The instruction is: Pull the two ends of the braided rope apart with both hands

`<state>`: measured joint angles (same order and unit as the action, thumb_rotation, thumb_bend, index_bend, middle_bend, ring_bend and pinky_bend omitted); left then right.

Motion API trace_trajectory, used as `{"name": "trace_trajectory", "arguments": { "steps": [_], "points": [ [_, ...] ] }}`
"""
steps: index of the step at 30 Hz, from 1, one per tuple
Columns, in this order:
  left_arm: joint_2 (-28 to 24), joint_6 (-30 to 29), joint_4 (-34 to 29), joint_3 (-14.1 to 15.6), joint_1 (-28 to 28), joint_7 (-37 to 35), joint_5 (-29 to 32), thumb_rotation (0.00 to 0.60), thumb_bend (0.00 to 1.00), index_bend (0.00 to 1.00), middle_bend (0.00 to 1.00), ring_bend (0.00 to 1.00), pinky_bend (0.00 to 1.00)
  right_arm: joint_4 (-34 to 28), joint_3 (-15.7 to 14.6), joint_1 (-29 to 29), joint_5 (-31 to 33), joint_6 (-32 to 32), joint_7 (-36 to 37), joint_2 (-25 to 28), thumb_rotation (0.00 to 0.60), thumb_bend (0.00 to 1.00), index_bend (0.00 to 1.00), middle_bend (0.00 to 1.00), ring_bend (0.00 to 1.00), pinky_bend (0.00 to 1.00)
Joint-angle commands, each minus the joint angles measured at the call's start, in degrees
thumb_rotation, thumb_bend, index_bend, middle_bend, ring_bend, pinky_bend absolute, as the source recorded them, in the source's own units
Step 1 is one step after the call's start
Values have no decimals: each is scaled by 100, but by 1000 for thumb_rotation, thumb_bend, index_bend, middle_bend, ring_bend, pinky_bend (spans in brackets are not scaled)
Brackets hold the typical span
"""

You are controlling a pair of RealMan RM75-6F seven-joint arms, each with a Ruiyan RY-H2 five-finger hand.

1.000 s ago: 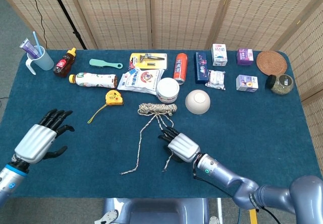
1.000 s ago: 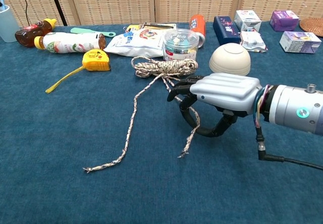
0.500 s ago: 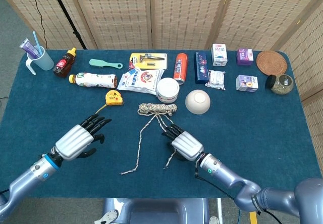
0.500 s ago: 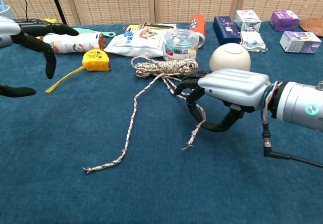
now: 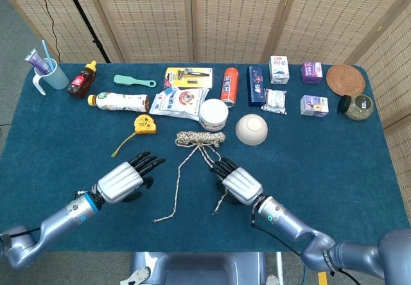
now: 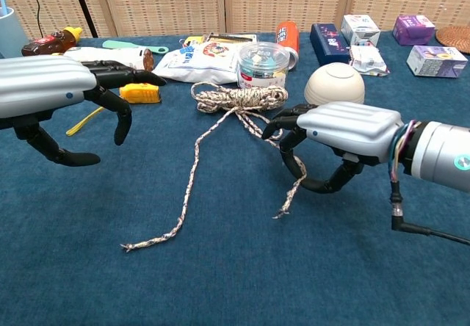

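Fingers of right hand (image 6: 334,139) curl around braided rope (image 6: 194,166), apparently gripping in chest view; left hand (image 6: 55,95) spread, empty.

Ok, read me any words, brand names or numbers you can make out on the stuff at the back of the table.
None can be read.
White snack bag: coloured print, too blurred.
Red can: lettering too small.
Dark blue box: print too small.
Purple cartons: labels too small.

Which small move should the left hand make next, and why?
Probably the left hand should move right and down to the free rope strand. Its fingers are apart, holding nothing, left of that strand, while the right hand is already curled around the other strand.
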<state>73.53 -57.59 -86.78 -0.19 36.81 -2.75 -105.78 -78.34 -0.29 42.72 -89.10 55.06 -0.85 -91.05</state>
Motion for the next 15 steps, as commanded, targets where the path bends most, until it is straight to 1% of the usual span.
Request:
{"name": "trace_trajectory", "arguments": {
  "steps": [1,4,8,15],
  "points": [
    [118,147,88,58,127,98,-39,600,277,468,0,0,0,6,4,-13,7,7,1,-2,600,439,598,157,0,0],
    [234,322,178,90,284,176,-59,600,305,436,0,0,0,14,7,-31,27,-1,20,-8,600,439,599,157,0,0],
    [357,513,237,102,461,243,-13,600,355,426,0,0,0,24,14,-35,24,-11,34,0,600,438,599,157,0,0],
    [685,857,324,69,822,358,103,600,362,426,0,0,0,95,46,-75,67,-2,126,22,600,439,599,157,0,0]
  ]
}}
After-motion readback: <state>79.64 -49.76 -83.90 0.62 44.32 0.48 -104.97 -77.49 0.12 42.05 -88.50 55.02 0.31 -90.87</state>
